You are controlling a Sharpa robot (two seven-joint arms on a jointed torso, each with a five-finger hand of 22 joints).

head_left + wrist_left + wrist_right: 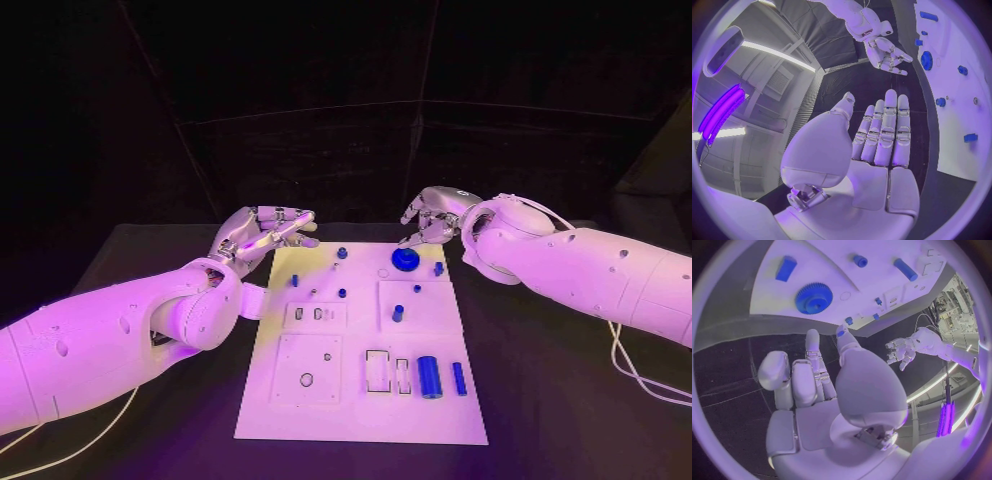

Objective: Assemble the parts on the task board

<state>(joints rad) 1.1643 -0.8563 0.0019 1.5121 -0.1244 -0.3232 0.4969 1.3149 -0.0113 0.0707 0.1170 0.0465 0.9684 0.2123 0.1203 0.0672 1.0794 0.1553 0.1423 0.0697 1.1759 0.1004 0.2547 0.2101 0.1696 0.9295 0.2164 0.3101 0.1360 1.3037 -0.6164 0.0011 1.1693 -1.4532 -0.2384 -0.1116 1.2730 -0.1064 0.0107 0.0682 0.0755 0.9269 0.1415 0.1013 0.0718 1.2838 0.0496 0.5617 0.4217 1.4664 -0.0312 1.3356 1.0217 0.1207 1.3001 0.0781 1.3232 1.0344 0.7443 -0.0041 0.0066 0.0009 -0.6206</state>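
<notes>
The task board (361, 400) lies flat in the middle of the black bench (548, 400), its long side running away from the robot. On its far end sits a blue gear (405, 259), lying flat, with small blue pegs (342, 253) near it toward the board's left edge. Further in, a short blue peg (398, 314) stands in the square block on the right half of the board. At the near end a thick blue cylinder (430, 377) lies beside a thinner blue bar (459, 378), the 2 just apart and parallel, next to 2 rectangular slots (378, 370).

The left hand (263, 234) hovers over the bench just off the board's far left corner, fingers extended and held close together, gripping nothing; in its wrist view the fingers (887, 130) are straight and side by side with the thumb apart.

The right hand (434, 216) hangs above the bench just past the board's far edge, near the gear but not touching it. Its fingers are loosely bent and apart, with nothing between them; its wrist view shows the gear (813, 298) beyond the fingertips (812, 337), clear of them.
</notes>
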